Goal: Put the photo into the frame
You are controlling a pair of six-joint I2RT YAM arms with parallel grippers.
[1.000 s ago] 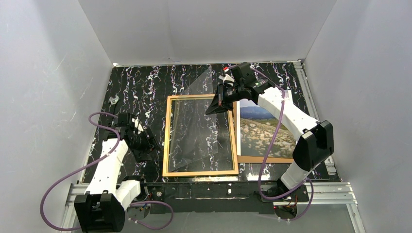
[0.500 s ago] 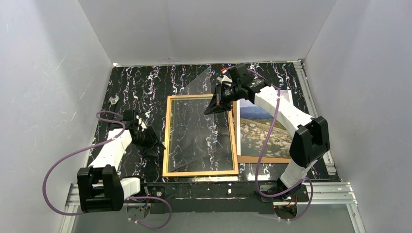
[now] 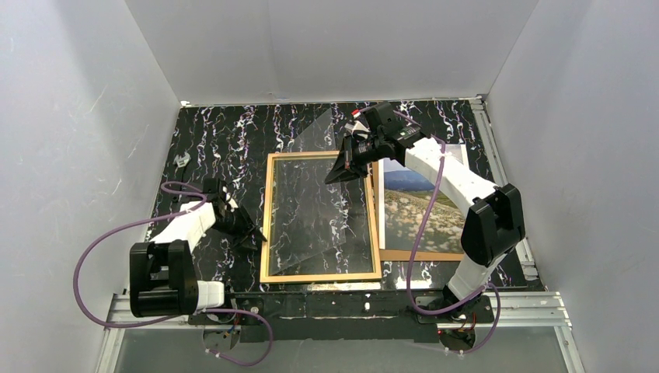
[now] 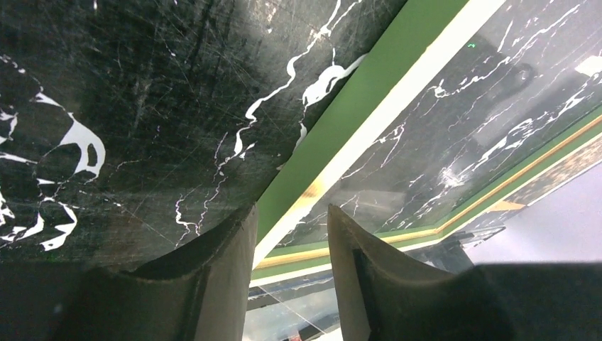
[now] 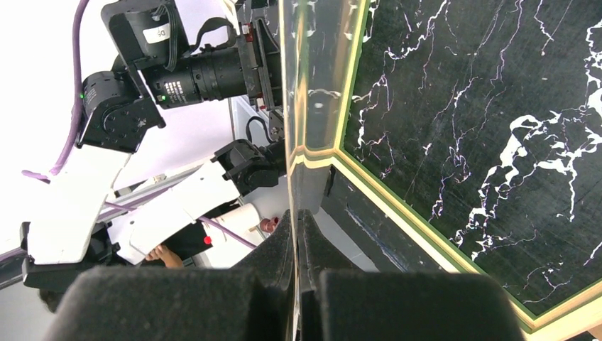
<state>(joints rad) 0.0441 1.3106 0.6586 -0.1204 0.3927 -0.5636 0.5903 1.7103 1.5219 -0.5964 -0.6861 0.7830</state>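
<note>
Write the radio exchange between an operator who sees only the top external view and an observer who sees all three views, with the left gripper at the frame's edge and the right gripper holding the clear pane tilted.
Operator: From above, the left gripper sits at the left side of the frame. Is that side between its fingers?
Observer: Yes. In the left wrist view the fingers stand apart, one on each side of the frame's green edge. I cannot tell whether they touch it.
Operator: Does the right gripper really grip the clear pane, or only lean on it?
Observer: It grips it. In the right wrist view the jaws are shut on the pane's thin edge.
</note>
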